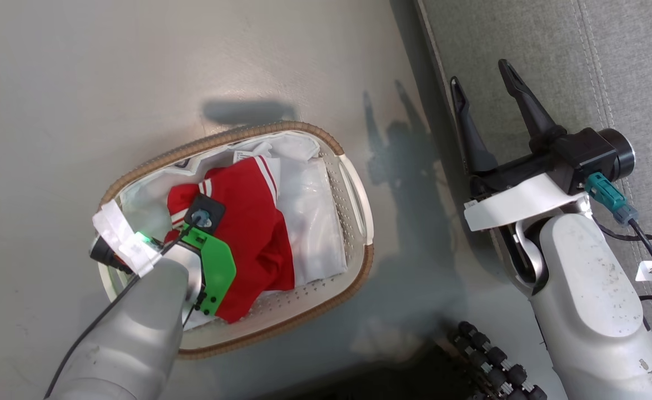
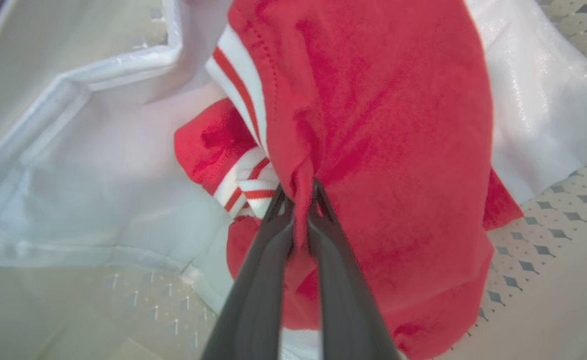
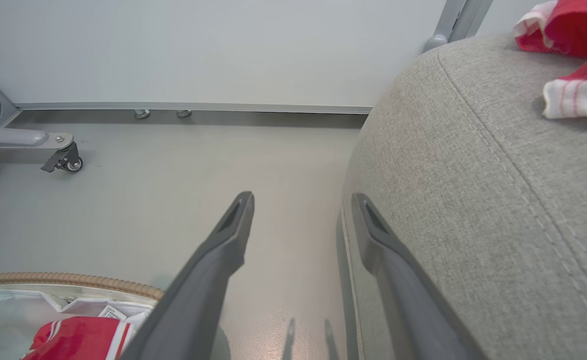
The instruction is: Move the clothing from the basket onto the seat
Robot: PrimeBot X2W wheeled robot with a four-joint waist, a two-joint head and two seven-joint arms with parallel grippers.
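Left arm: the pale left forearm (image 1: 131, 333) is extended from the lower left of the head view, with the wrist pointed downward.
Left gripper (image 2: 297, 195): the jaws are closed almost together, with a fold of the clothing (image 2: 373, 125) pinched between them.
Right arm: the right forearm (image 1: 587, 289) is seen at the lower right.
Right gripper (image 1: 481, 75): the jaws are spread wide and pointed up.

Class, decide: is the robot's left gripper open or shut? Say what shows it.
The left gripper is shut on the clothing: in its wrist view the fingers pinch a red fold, inside the basket.
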